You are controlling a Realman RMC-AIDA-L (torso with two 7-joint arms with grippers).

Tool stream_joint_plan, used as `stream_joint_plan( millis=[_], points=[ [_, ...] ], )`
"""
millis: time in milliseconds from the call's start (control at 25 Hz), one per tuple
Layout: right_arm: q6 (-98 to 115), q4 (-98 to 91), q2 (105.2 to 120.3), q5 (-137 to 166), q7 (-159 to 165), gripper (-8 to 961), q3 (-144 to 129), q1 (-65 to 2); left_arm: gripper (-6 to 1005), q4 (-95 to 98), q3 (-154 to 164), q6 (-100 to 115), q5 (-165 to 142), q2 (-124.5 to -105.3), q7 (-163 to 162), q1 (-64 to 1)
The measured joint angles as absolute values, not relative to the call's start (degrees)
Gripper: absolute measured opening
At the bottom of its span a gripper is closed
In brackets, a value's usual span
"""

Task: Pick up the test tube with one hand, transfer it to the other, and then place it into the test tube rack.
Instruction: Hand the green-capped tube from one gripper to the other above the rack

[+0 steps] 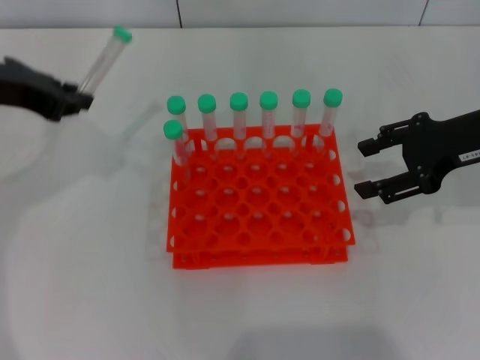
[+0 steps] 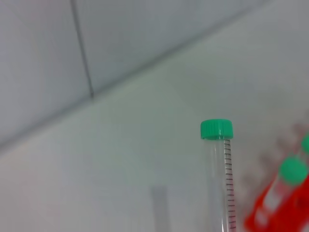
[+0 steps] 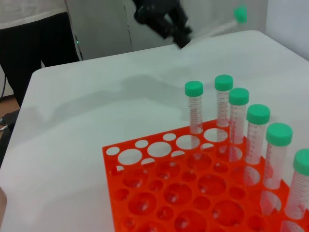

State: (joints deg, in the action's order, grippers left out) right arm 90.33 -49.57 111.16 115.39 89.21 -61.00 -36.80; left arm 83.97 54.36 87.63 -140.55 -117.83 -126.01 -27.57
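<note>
Tube transfer, pickup complete and handover pending. White surface (image 1: 90, 285) carries the orange rack (image 1: 259, 217) at centre, its two tiers standing square and level. Seven green-capped tubes (image 1: 238, 112) stand upright in the rack: six along the far row, one just in front at the 10 o'clock corner; the remaining holes are vacant. Right hand (image 1: 369, 166) hovers at 3 o'clock of the rack, near but not touching it, its two fingers spread wide and holding nothing. Left hand (image 1: 81, 101) is raised at 10 o'clock, well apart from the rack, closed on the lower end of the tube (image 1: 105, 61), which tilts with its green cap (image 1: 122, 34) up and away. Judged step: tube lifted, awaiting transfer. The next move calls for bringing both hands together so that the right fingers can close on the tube's free upper length before the left releases.
</note>
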Motion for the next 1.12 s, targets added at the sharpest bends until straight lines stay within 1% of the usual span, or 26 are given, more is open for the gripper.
stream_joint_plan(
  millis=[240,400,520,560,760,920,1000,1120],
  points=[
    [90.3,-49.6,111.48,115.4,89.2,714,-61.0,-36.8,190,83.0,54.0,79.5,-123.1,-118.53,-111.5,-22.9],
    [90.2,-49.6,111.77,115.4,89.2,712,-61.0,-36.8,193,76.3,54.1,78.7,-110.9,-118.68,-99.2,-22.4],
    [90.2,-49.6,112.18,115.4,89.1,712,-61.0,-36.9,194,69.2,54.0,80.0,-104.7,-117.83,-93.8,-24.0],
    [90.2,-49.6,112.26,115.4,89.1,711,-61.0,-36.9,195,64.2,54.0,81.4,-102.3,-116.95,-91.8,-25.8],
    [90.1,-49.6,112.33,115.4,89.1,710,-61.0,-36.9,198,48.9,52.7,87.6,-99.4,-113.93,-88.5,-32.8],
    [89.8,-49.6,112.47,115.4,89.0,709,-61.0,-37.1,200,42.5,52.4,91.1,-101.9,-111.51,-89.9,-37.2],
    [89.8,-49.6,112.49,115.4,88.9,708,-61.0,-37.1,201,41.6,52.4,92.2,-104.5,-111.03,-91.6,-38.6],
    [89.7,-49.6,112.49,115.4,88.9,708,-61.0,-37.1,203,42.4,52.4,93.0,-108.2,-110.98,-93.8,-39.8]
  ],
)
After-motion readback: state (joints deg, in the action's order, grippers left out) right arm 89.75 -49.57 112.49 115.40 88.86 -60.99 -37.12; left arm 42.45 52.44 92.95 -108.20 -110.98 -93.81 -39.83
